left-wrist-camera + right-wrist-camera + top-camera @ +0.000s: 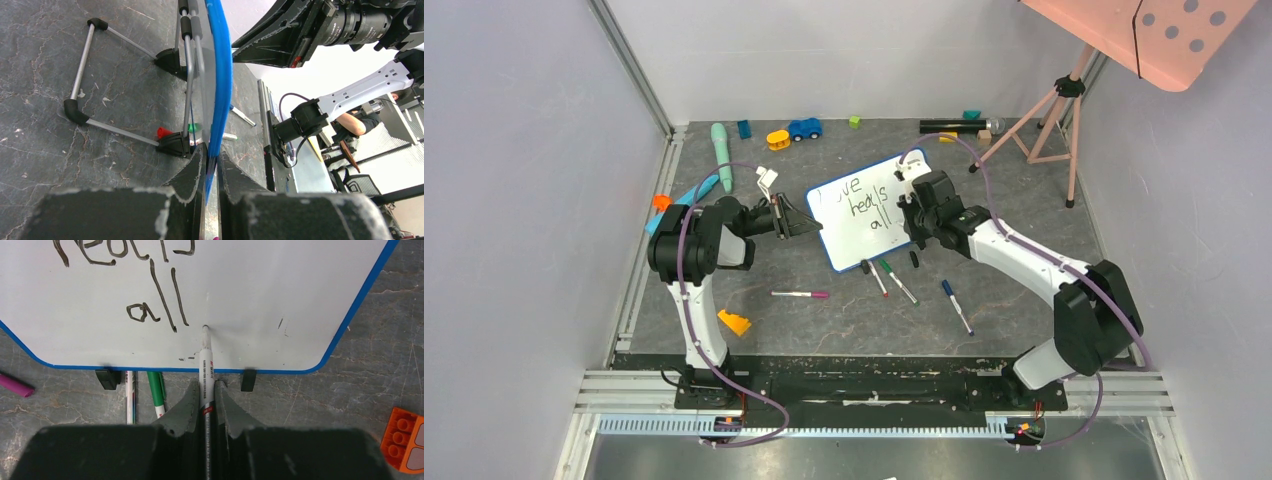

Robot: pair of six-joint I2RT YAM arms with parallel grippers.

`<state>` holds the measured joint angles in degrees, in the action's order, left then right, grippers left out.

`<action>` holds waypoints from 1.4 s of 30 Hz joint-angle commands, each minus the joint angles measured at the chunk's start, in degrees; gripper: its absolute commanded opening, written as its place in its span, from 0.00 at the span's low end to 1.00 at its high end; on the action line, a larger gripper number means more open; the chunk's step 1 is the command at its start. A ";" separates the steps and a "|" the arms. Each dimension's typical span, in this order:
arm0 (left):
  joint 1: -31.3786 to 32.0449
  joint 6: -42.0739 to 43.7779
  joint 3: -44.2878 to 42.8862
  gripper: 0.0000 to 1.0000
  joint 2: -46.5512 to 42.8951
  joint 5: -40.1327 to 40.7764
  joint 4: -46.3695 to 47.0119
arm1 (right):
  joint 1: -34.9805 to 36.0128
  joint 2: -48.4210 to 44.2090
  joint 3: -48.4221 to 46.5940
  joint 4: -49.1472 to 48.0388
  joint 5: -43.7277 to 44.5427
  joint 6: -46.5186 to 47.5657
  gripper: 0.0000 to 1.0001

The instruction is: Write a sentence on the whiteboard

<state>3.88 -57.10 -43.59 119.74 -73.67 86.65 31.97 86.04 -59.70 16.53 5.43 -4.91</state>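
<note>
Slippage is my first worry: the left claw (212,170) is pinched nearly closed on just the thin blue frame at the left edge of the whiteboard (864,210), and if I press too hard with the pen the board could pivot in that narrow hold or skid on its black feet (248,380). The right claw (206,400) is clamped tight on a marker (206,360) whose tip meets the white face just right of "all", low down near the bottom frame. From there a downward drift would run the tip off the board, and a sideways drag would smear a streak across the sentence (861,205), which reads "Love heals all" in three staggered lines. By my reckoning only the closing stop remains, so a light touch and a straight lift is what it calls for. The board stands tilted near the middle of the surface (844,330), a little toward its far edge. Loose pens (899,282) lie just in front of the board's feet, with a pink one (801,294) further left, and the right arm could sweep them on retreat. Small toys (804,128) dot the far edge, an orange block (735,322) sits toward the near left corner, and a pink tripod (1049,110) stands at the far right corner between plain grey walls.
</note>
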 commanded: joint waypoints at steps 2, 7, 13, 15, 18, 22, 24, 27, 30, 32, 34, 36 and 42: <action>0.38 0.76 0.88 0.02 -0.70 -4.17 2.56 | -0.22 1.55 -3.31 -3.00 0.49 0.44 0.00; 0.37 0.76 0.84 0.02 -0.74 -4.12 2.56 | -0.24 1.07 -3.07 -3.07 1.44 -0.19 0.00; 0.34 0.57 0.57 0.02 -0.53 -4.11 2.56 | -0.29 1.26 -3.08 -3.13 0.94 -0.97 0.00; 0.37 0.71 0.77 0.02 -0.57 -4.20 2.56 | -0.22 1.04 -3.04 -3.63 -1.25 -0.37 0.00; 0.34 0.85 0.82 0.02 -0.79 -4.14 2.56 | -0.23 0.79 -2.71 -3.99 -1.65 0.34 0.00; 0.34 0.83 0.75 0.02 -0.76 -4.12 2.56 | -0.26 0.84 -3.13 -2.59 2.54 -0.08 0.00; 0.35 0.78 0.79 0.02 -0.69 -4.12 2.60 | -0.27 0.63 -3.13 -2.62 2.83 -0.53 0.00; 0.34 0.69 0.69 0.02 -0.57 -4.15 2.56 | -0.34 0.78 -3.25 -2.61 1.11 -0.79 0.00; 0.34 0.77 0.78 0.02 -0.80 -4.20 2.56 | -0.32 0.19 -3.24 -2.41 0.47 -0.64 0.00; 0.35 0.90 0.96 0.02 -0.95 -4.25 2.56 | -0.32 -1.12 -3.35 -2.03 0.75 -0.41 0.00; 0.37 0.93 1.04 0.02 -1.09 -4.13 2.56 | -0.39 -2.85 -3.15 -1.75 1.18 -0.38 0.00; 0.34 0.94 1.10 0.06 -1.18 -4.13 2.56 | -0.59 -4.72 -2.44 -1.69 0.76 -0.47 0.00; -0.05 1.71 2.06 0.39 -2.06 -3.72 2.56 | -0.98 -8.91 -0.64 -2.51 0.11 -0.37 0.00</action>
<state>3.88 -56.71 -42.57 119.63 -74.61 86.35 31.31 80.90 -60.62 16.73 5.39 -5.13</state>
